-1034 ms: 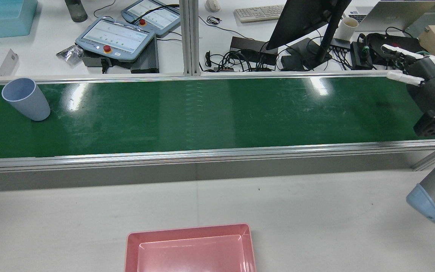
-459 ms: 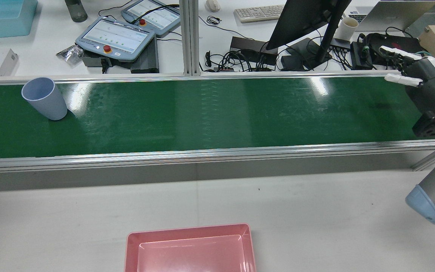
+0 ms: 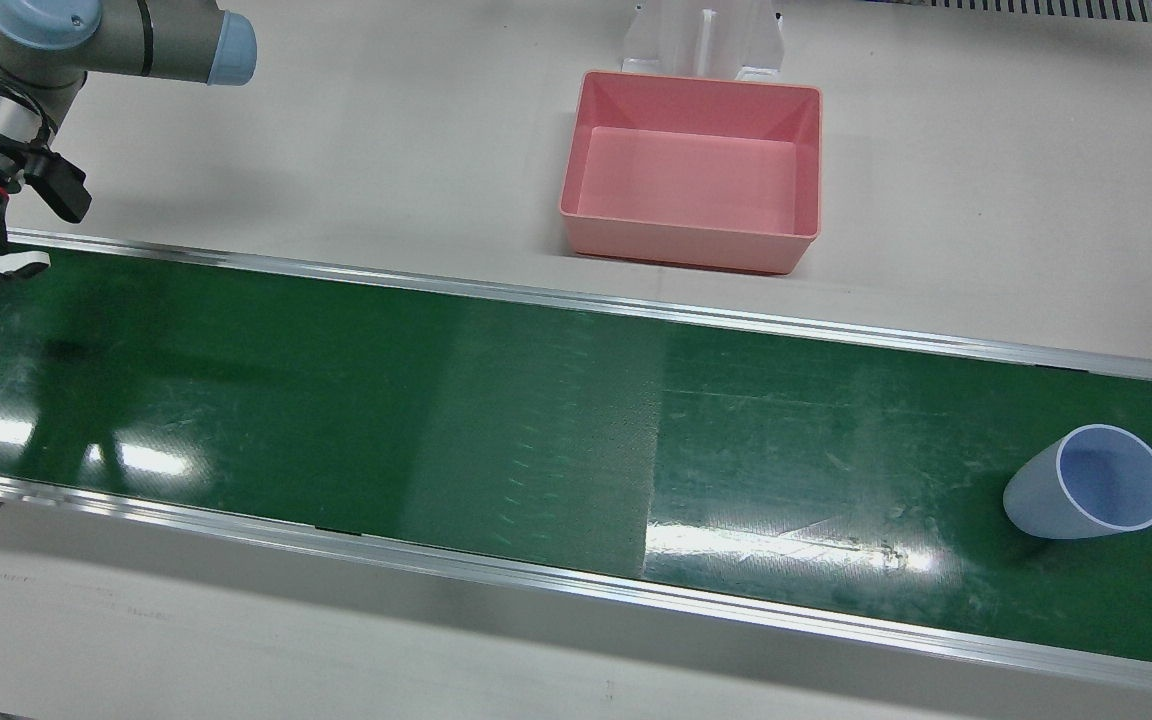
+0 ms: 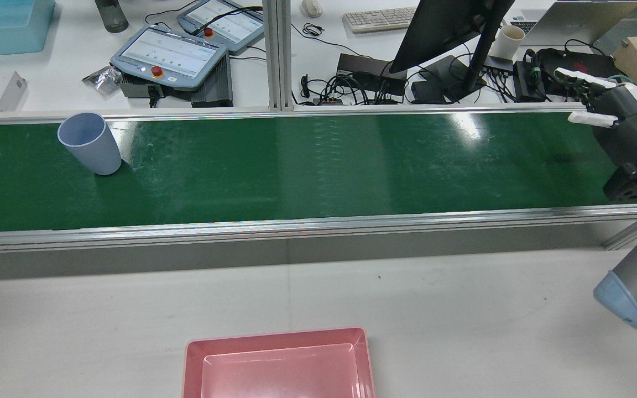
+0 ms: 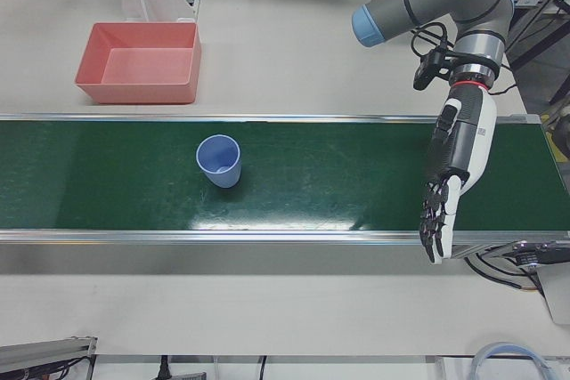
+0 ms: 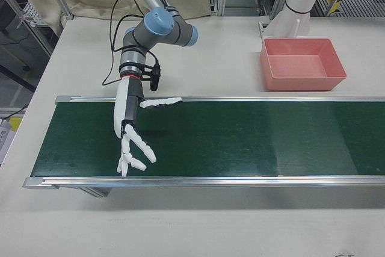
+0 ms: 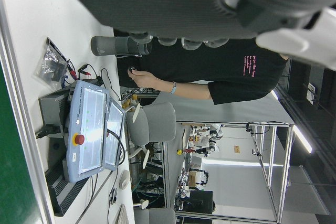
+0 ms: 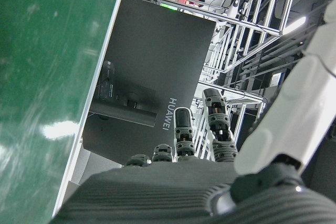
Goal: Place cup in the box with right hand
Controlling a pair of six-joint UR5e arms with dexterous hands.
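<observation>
A pale blue cup [image 4: 90, 143] stands upright on the green conveyor belt [image 4: 318, 166], near the belt's far edge at the left of the rear view; it also shows as the cup [image 3: 1086, 482] and the cup [image 5: 218, 159]. The pink box [image 4: 280, 362] sits empty on the white table, on the robot's side of the belt. My right hand [image 6: 132, 130] hovers open over the belt's other end, fingers spread and thumb out, far from the cup. My left hand [image 5: 450, 175] hangs open above the belt beyond the cup, holding nothing.
Aluminium rails [image 4: 318, 224] edge the belt. Behind it a desk carries teach pendants [image 4: 169, 55], a monitor [image 4: 445, 27], cables and a keyboard. A person in a black shirt [image 7: 220, 72] stands at that desk. White table [image 4: 462, 309] surrounds the box.
The cup has travelled along the belt towards my right hand, rightward in the rear view. My right hand has barely moved.
</observation>
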